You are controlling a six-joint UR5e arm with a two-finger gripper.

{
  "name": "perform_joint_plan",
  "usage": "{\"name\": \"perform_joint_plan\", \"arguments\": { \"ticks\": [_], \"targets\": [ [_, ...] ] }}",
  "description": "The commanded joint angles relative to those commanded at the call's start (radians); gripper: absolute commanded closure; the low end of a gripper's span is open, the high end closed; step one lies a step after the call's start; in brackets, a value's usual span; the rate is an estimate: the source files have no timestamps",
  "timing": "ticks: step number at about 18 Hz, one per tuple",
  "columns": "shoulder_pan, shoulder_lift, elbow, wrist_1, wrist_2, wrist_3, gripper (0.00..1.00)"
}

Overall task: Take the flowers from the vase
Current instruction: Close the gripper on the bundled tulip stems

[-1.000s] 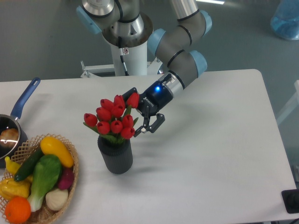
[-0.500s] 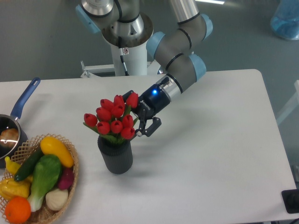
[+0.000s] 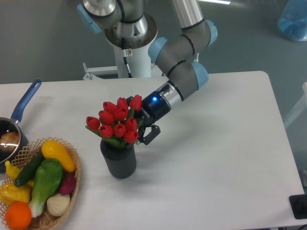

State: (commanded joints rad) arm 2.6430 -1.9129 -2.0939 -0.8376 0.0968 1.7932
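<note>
A bunch of red tulip flowers point(image 3: 116, 120) with green leaves stands upright in the dark ribbed vase point(image 3: 119, 162) left of the table's middle. My gripper point(image 3: 142, 128) reaches in from the right at the level of the buds and is open. Its lower finger point(image 3: 150, 134) shows just right of the bunch, while the upper finger is mostly hidden behind the top tulips. The jaws sit right against the right side of the bunch, and I cannot tell whether they touch it. The stems are hidden inside the vase.
A wicker basket point(image 3: 73, 160) of toy fruit and vegetables sits at the front left, close to the vase. A blue-handled pan point(image 3: 21, 108) lies at the left edge. The robot's base column point(image 3: 130, 52) stands behind the table.
The gripper has slid left and slightly down toward the flowers, from a small gap away to right against the bunch. Flowers and vase have not moved.
</note>
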Motion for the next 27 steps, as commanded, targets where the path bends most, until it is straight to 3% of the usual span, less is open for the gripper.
{"name": "perform_joint_plan", "arguments": {
  "ticks": [4, 6, 9, 16, 20, 26, 27],
  "targets": [
    [0.0, 0.002, 0.003, 0.0, -0.012, -0.002, 0.05],
    [-0.002, 0.0, 0.0, 0.0, -0.011, -0.002, 0.19],
    [0.0, -0.002, 0.002, 0.0, -0.011, -0.002, 0.3],
    [0.008, -0.008, 0.0, 0.002, -0.011, 0.0, 0.37],
    [0.006, -0.008, -0.005, 0.002, -0.009, 0.0, 0.48],
    [0.006, -0.008, -0.006, 0.0, -0.011, -0.005, 0.54],
    [0.006, -0.008, -0.008, 0.002, -0.011, -0.006, 0.59]
  ]
}}
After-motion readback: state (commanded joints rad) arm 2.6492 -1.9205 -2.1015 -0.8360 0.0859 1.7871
